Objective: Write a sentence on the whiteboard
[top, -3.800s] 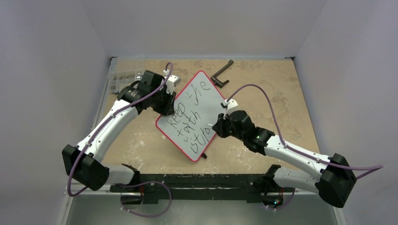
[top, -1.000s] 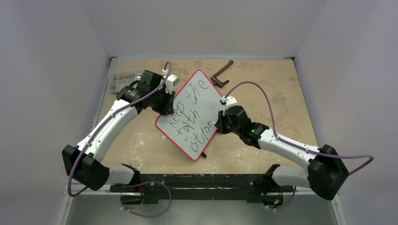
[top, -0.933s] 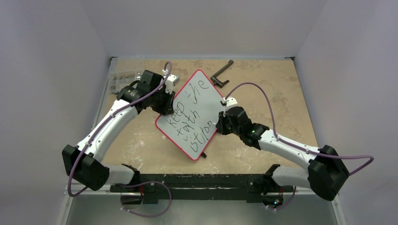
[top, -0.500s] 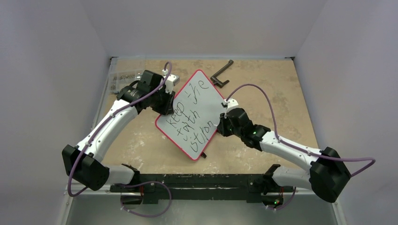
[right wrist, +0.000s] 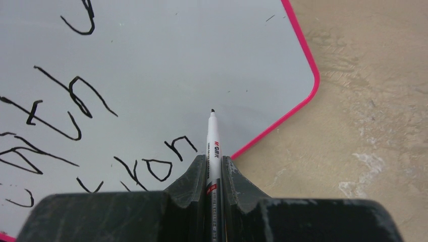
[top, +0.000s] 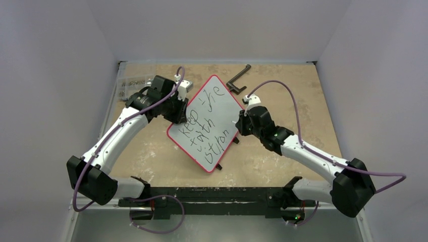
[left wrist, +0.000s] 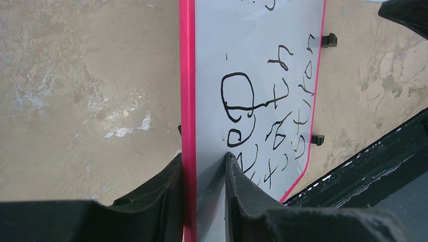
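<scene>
Here, marker [right wrist: 212,146] tip at blank whiteboard [right wrist: 176,60] corner, beside red rim [right wrist: 303,103].

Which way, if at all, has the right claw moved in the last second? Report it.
Yes. The right claw, shut on the marker, has shifted away from the arm bases, up the right edge of the whiteboard toward the black bent tool.

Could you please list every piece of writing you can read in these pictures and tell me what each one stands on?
"Keep the": top line of the sentence, handwritten in black on the whiteboard.
"faith": second line, same whiteboard.
"stron": third line; no further letter follows the n.
Red print on the marker barrel: partly readable, roughly "M&G".
</scene>
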Controlling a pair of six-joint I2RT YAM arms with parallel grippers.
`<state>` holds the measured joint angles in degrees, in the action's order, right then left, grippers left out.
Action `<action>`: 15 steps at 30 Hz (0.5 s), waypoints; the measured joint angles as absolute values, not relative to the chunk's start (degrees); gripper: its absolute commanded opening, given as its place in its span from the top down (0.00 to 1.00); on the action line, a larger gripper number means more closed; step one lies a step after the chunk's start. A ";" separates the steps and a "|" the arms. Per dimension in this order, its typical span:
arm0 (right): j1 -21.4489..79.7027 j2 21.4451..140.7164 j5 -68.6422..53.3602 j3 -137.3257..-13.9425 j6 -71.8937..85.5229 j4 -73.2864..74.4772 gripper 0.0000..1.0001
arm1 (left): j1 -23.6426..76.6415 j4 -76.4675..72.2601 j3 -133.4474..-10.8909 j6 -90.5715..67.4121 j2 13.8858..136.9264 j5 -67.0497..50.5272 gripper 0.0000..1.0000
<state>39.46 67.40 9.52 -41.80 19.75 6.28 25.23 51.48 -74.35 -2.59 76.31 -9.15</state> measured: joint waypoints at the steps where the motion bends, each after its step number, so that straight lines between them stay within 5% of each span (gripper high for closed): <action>1: 38.94 67.94 9.52 -42.33 19.62 6.22 1.00 | 25.23 51.48 -74.35 -2.59 76.31 -9.15 1.00; 15: 36.84 74.74 7.90 -47.22 18.96 4.62 1.00 | 25.26 51.51 -74.35 -2.59 76.27 -9.17 1.00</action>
<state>36.84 74.74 7.90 -47.22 18.96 4.62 25.26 51.51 -74.35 -2.59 76.27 -9.17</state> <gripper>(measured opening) 0.093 0.256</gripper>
